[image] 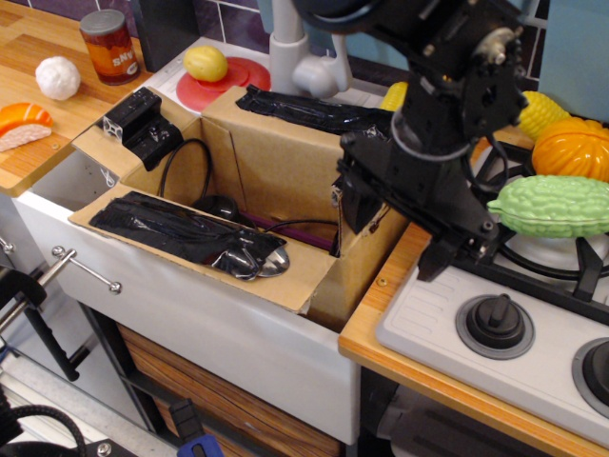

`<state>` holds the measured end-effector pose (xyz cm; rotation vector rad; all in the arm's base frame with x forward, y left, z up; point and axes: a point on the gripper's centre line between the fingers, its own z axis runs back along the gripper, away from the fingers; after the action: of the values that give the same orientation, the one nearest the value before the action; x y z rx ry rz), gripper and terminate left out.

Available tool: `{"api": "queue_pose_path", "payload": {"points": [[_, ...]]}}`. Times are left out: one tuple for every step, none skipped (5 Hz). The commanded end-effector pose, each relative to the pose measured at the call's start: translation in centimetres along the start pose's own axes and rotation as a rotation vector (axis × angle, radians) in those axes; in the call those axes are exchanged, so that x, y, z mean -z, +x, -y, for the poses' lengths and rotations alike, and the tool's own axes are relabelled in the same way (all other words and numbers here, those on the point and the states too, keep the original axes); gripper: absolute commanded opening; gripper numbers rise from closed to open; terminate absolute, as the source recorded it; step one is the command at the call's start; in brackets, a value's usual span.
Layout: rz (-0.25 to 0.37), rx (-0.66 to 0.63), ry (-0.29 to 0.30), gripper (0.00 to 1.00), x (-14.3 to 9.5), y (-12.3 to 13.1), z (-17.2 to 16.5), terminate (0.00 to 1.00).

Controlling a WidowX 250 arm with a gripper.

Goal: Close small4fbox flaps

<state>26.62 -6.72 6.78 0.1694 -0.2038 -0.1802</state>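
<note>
The small cardboard box [285,181] stands in the white sink [219,333]. Its front long flap [181,233] lies folded outward with crinkled black tape on it. The back long flap [314,112] lies folded outward, taped along its top. The left short flap [143,124] leans outward with a black bracket. The right short flap [379,227] is tipped up toward the box, mostly hidden behind my gripper [391,243]. The gripper's fingers look spread apart, one at the flap's outer side, one over the counter edge. It holds nothing.
A black cable and dark items lie inside the box. A can [109,46], a white ball [57,76] and sushi [19,124] sit on the left counter. A lemon [205,62] and a faucet [300,57] stand behind. Toy vegetables [552,205] and stove knobs [495,324] are at right.
</note>
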Motion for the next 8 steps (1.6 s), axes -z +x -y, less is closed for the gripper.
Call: {"api": "queue_pose_path", "payload": {"points": [[0.042,0.057,0.022,1.0,-1.7,1.1,-3.2,0.0],[0.068,0.071,0.005,1.0,-0.3,1.2,-4.2,0.0],[0.079,0.082,-0.003,1.0,0.7,1.3,-5.1,0.0],[0.075,0.068,-0.024,1.0,1.7,1.1,-5.4,0.0],[0.079,0.072,-0.049,1.0,2.7,0.9,-5.6,0.0],[0.083,0.074,-0.07,1.0,3.4,0.8,-5.9,0.0],[0.085,0.071,-0.112,1.0,4.3,0.8,-6.0,0.0],[0.069,0.052,-0.129,1.0,4.8,0.6,-5.9,0.0]]}}
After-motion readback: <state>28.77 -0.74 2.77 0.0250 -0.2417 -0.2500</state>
